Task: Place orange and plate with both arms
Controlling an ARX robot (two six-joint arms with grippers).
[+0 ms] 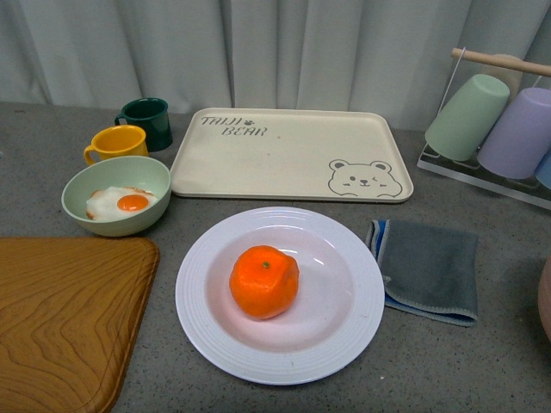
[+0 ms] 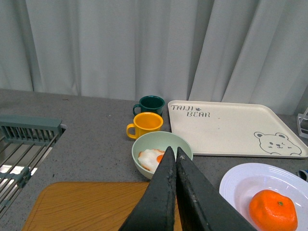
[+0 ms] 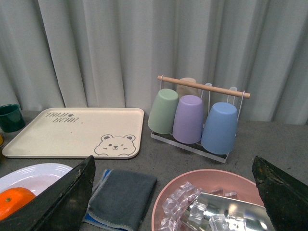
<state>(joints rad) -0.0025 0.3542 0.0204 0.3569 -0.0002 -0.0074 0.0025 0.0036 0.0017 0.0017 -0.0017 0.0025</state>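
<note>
**Orange in the plate, both arms clear**

Nearest the robot, on the left, lies a brown wood-grain cutting board (image 1: 60, 318). Just beside it, in the middle of the grey tabletop, stands the large round white plate with a ribbed rim (image 1: 196, 310). The bright, lumpy orange (image 1: 264, 281) sits in its well, stem dot up, with nothing gripping it. A folded grey cloth with a blue edge (image 1: 430, 268) lies just right of the plate. The right wrist view shows a pink bowl of ice cubes (image 3: 192, 176) close to that arm.

Neither arm appears in the front view. The left gripper (image 2: 174, 151) has its dark jaws pressed together on nothing and hangs above the board's far edge. The right gripper (image 3: 173, 166) has its jaws spread wide, also empty.

Further back on the left is a pale green bowl (image 1: 129, 225) holding a fried egg (image 1: 120, 203). Behind it stand a yellow mug (image 1: 119, 142) and a dark green mug (image 1: 148, 119). The cream rectangular bear tray (image 1: 275, 155) lies bare beyond the plate. A rack of pastel cups (image 1: 504, 129) stands at far right, against a grey curtain.

Fruit and plate are together and released, so I judge the placing done or nearly so. If the plate has to move again, the left jaws must open first. The rim should then be lifted level, or the orange will roll.
</note>
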